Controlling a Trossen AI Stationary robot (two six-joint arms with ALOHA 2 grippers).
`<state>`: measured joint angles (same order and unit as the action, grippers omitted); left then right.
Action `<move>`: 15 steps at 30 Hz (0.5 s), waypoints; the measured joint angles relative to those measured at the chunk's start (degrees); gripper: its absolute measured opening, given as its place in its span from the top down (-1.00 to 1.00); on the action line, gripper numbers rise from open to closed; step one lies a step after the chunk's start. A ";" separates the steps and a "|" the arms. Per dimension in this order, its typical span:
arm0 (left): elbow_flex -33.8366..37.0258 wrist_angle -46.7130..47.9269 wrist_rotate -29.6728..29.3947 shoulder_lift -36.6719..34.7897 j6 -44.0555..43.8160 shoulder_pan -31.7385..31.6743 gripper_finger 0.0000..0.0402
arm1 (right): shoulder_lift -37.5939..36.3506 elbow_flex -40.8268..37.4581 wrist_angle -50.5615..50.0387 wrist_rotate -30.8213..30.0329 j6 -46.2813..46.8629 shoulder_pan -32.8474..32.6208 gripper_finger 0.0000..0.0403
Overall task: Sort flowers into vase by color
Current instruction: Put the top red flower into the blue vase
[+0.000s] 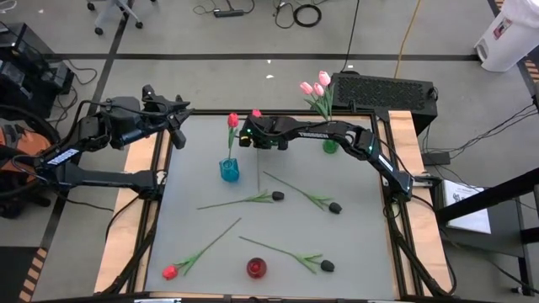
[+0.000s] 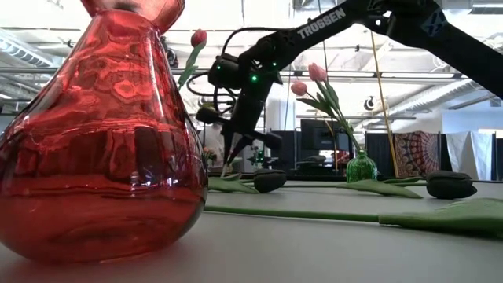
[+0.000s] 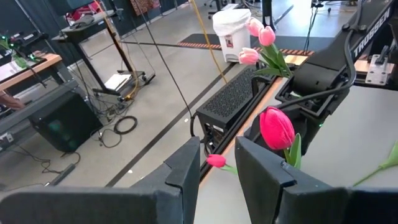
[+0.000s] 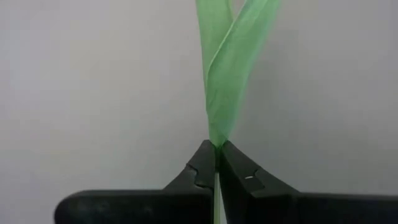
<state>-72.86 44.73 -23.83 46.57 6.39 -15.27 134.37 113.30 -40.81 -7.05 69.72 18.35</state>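
My right gripper [image 1: 249, 138] [image 2: 233, 132] hovers over the table's far middle, just right of the blue vase [image 1: 228, 171], shut on a red tulip whose head [image 1: 256, 113] shows at its far side. One red tulip [image 1: 232, 120] [image 3: 277, 127] stands in the blue vase. Three pink tulips [image 1: 316, 85] [image 2: 317, 72] stand in the green vase [image 1: 330, 146] [image 2: 361, 167]. Three black tulips [image 1: 277, 196] [image 1: 334, 207] [image 1: 327, 266] and one red tulip [image 1: 170, 271] lie flat on the table. The red vase [image 1: 256, 268] [image 2: 102, 134] stands near the front edge. My left gripper [image 1: 178, 128] [image 3: 217, 163] waits open at the far left corner. My right gripper [image 4: 216, 149] pinches the red tulip's thin green stem [image 4: 216, 144] between its two fingertips, coming from above and pointing down. Two green leaves [image 4: 227, 68] spread out beyond the fingertips over the grey table. The stem also runs back between the fingers [image 4: 216, 186].
Wooden rails run along the table's left and right edges [image 1: 139, 194] [image 1: 402, 168]. A black box [image 1: 383, 91] sits behind the far edge by the green vase. The lying tulips cross the table's middle and front; bare grey surface shows at the left middle [image 1: 185, 181].
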 joint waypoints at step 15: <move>0.00 -0.02 0.00 0.00 0.02 0.02 0.46 | -0.13 5.92 -8.59 -2.43 -4.48 0.38 1.00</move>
<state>-72.86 44.71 -23.83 46.57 6.42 -15.25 134.23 119.22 -49.40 -9.48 65.24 18.73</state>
